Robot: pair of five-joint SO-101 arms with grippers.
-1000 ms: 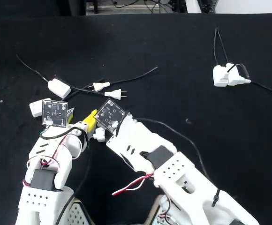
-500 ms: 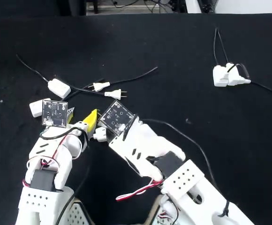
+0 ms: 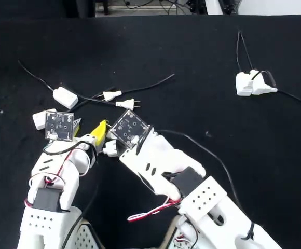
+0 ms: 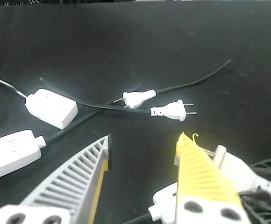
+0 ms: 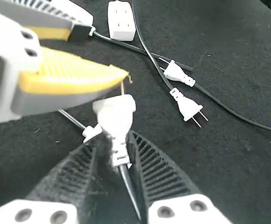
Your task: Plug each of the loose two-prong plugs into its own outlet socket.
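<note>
On the black table [image 3: 202,46], two loose plugs lie at about 12 o'clock from the grippers, amid crossing black cords [image 3: 150,83]. The upper plug [image 3: 111,95] has its long axis along the 9–3 line, prongs toward 9 o'clock. Just beside it, the lower plug [image 3: 127,104] lies on nearly the same line with its prongs toward 3 o'clock.

At 10 o'clock from the grippers sits one white socket block [image 3: 65,97]. A second socket block [image 3: 39,119] lies at 9 o'clock, partly behind the left arm's wrist board. Well apart, at 2 o'clock on the table, a third socket block [image 3: 245,83] already has a plug [image 3: 264,88] seated in it.

The left gripper [image 4: 145,136] stands wide apart with nothing between its fingers, and both loose plugs show through the gap. The right gripper [image 5: 113,140] is closed around the rear of a held plug [image 5: 114,114], whose cord trails back between the black fingers. This plug's long axis follows the gripper's line. Its prongs point at the tip of the left gripper's yellow finger [image 5: 65,79], which stands right in front of them; whether they touch cannot be told.
</note>
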